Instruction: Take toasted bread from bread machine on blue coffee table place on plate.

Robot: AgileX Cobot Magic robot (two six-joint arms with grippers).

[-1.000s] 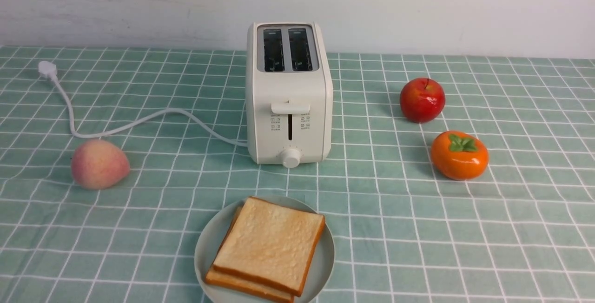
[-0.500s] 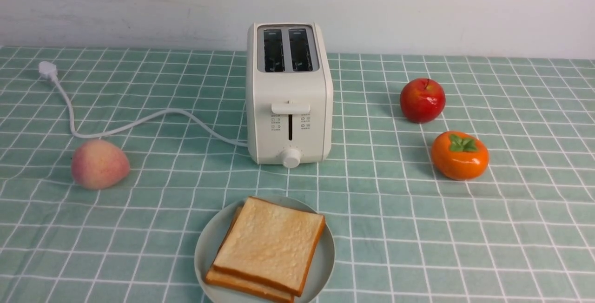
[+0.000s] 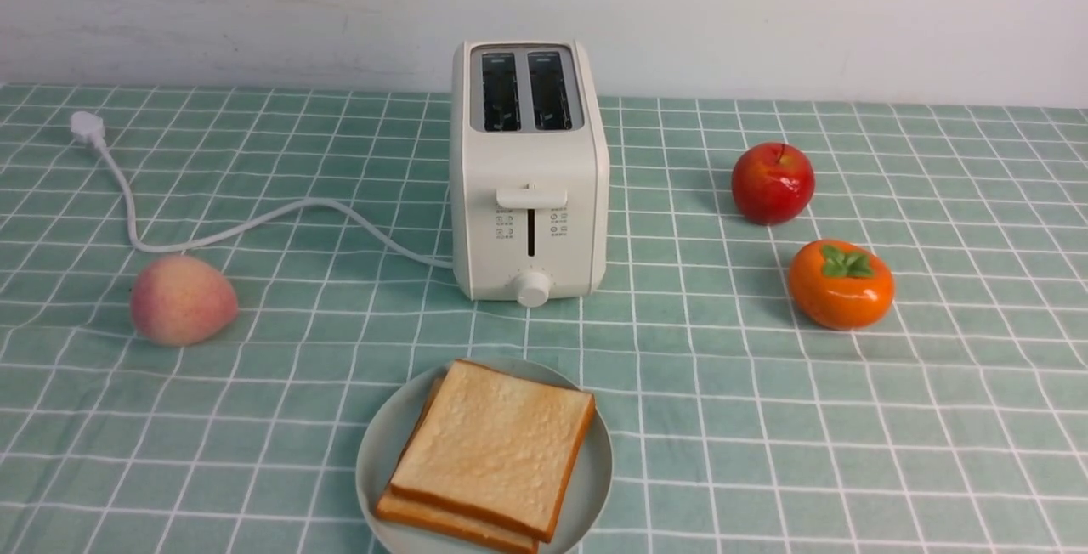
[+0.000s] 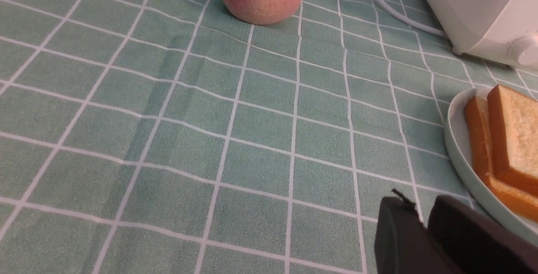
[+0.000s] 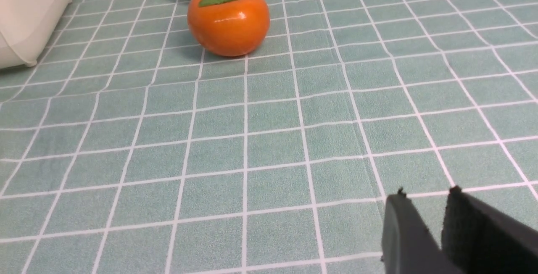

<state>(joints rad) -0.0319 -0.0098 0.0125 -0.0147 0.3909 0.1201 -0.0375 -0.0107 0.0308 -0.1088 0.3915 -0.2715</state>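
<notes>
Two toast slices (image 3: pixel 491 450) stacked flat on plate (image 3: pixel 378 452) at table's (image 3: pixel 850 418) near edge, corner pointing toward toaster (image 3: pixel 529 172). Left gripper (image 4: pixel 422 217) and right gripper (image 5: pixel 424 206): jaws slightly apart, holding nothing.

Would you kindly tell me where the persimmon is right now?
In the front view, the persimmon sits on the table's right side, just in front of the apple.

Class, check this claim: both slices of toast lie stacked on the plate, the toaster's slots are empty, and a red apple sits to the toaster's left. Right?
Not quite. The front view shows the red apple to the right of the toaster; a peach sits to its left. The toast is stacked on the plate, slots empty.
</notes>
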